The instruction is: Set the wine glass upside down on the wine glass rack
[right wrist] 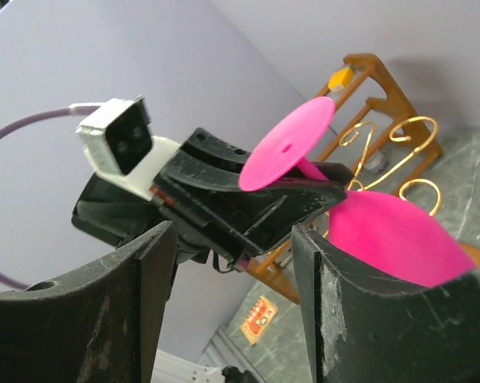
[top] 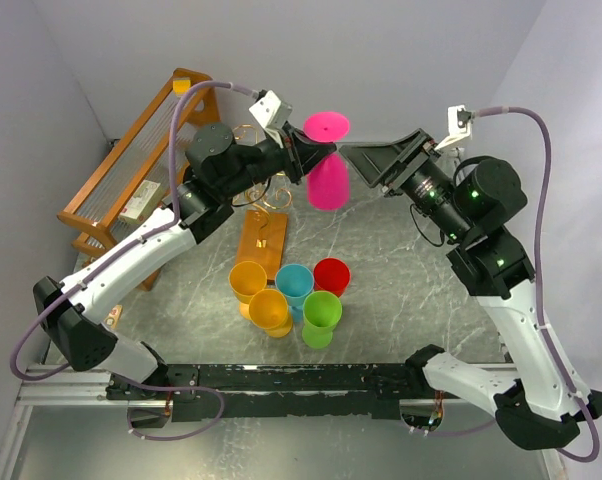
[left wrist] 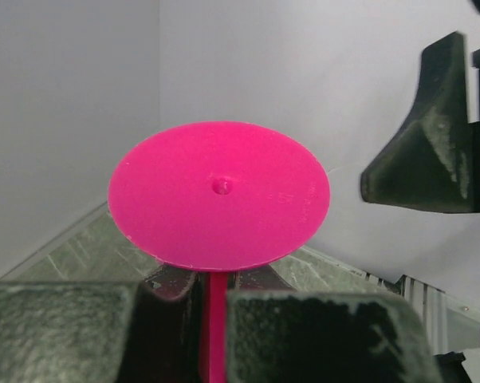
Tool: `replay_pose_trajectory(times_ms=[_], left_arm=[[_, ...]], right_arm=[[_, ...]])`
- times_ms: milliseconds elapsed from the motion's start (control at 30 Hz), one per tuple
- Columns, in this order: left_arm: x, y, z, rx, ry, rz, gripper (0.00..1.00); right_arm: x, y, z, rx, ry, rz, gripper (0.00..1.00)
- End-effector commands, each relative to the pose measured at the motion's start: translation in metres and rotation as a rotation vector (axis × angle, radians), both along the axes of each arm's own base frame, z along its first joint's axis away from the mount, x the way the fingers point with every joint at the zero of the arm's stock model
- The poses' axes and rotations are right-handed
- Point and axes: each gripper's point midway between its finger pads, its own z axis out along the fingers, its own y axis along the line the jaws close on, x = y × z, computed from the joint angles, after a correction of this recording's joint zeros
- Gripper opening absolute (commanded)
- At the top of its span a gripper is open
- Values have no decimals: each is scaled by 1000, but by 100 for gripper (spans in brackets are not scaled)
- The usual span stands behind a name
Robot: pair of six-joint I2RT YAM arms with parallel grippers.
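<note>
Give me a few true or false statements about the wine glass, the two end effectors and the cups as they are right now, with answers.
1. The left end effector grips the wine glass by its stem. True.
2. The wine glass is held with its bowl upward. False: its round foot is on top and the bowl points down.
3. The right end effector is shut on the glass's bowl. False: it is open beside the glass, holding nothing.
4. Five coloured cups stand clustered on the table. True.
5. The glass already hangs on the wine glass rack. False: it is in the air, to the right of the rack in the top view.
</note>
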Motion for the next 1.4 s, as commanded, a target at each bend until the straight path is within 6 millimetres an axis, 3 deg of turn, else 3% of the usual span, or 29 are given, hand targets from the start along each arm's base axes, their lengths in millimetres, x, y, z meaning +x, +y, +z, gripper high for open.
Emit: replay_pose_trajectory(times_ms=[0, 200, 400, 667, 900, 1000, 1167, 1267, 1367], left_arm=[[-15, -2, 23, -21, -151, -51, 7], [-30, -1, 22, -22, -210, -95, 7], [-41, 0, 24, -20, -251, -141, 7], [-44, -2, 20, -5, -262, -162, 7], [-53, -2, 12, 4, -273, -200, 7], [-53, -1, 8, 9, -255, -195, 19], [-46, 12, 4, 14, -206, -107, 59], [-37, 30, 9, -5, -150, 5, 71], [-37, 47, 12, -10, -118, 71, 76]], right_arm=[[11, -4, -13, 56, 128, -56, 58], [30, -18, -22, 144, 225, -179, 37], [33, -13, -13, 189, 207, -158, 39], [43, 3, -32, 154, 272, -116, 38], [41, 15, -37, 166, 284, -54, 0], [41, 11, -39, 178, 289, -72, 0], [45, -4, -38, 177, 286, -157, 0], [50, -16, -44, 178, 288, -234, 0], [55, -27, -50, 168, 276, -298, 0]])
